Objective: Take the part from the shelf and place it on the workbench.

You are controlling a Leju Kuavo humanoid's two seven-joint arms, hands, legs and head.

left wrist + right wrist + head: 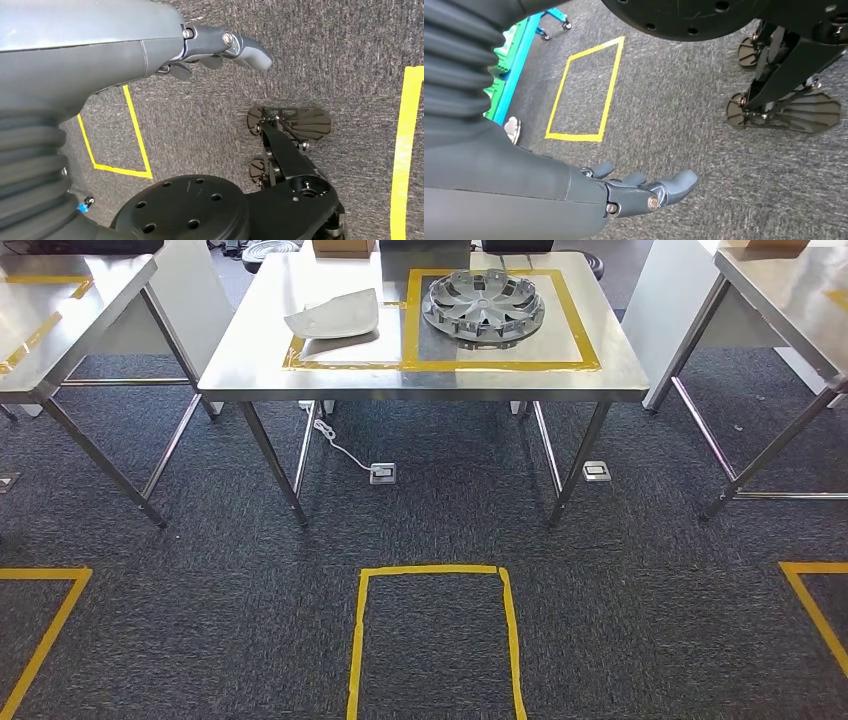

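Two parts are lying on the steel surface [300,375] ahead: a silver hubcap [483,306] inside the larger yellow-taped frame, and a pale grey curved panel [335,316] just beside it in the smaller taped frame. Which of these is the task's part cannot be told from here, and no shelf is showing in the head view.

Both arms are hanging beside the body. The left robot hand [220,47] is holding nothing, its thumb stretched out and the darker fingers loosely apart above the grey carpet [350,50]. The right robot hand [644,187] is likewise holding nothing, fingers extended and slightly spread over the carpet, with a yellow tape rectangle [583,90] and a blue and green frame [516,55] lying beyond it.

Judging from this, the robot is standing back from the surface with a taped floor box [435,640] between them, and either nothing has been fetched or the delivery is already done.

Risks from here: stepping toward the surface could be catching the white cable [340,448] and floor sockets [383,473] under it. Setting another part down could be knocking the hubcap or panel, since both frames are occupied. Hanging hands could also be brushing a table leg while turning.
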